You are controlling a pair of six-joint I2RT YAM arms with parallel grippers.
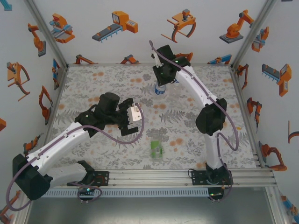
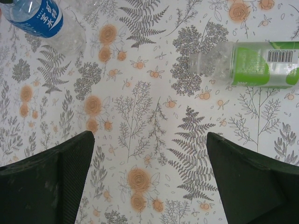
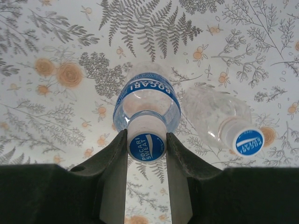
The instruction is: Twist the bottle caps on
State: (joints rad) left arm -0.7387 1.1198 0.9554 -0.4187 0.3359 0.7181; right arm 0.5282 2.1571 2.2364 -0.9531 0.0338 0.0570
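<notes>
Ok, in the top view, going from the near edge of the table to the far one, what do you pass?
green-label bottle, lying on its side → left hand, open → blue-label bottle

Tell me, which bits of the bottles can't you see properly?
Green bottle: in the left wrist view its far end is cut off by the right edge, so a cap there can't be checked; from the top it is too small.
Blue bottle: from the top, its cap and neck are hidden beneath the right pincer.
Plain bottle: from the top, see-through and faint against the flowery table.
</notes>
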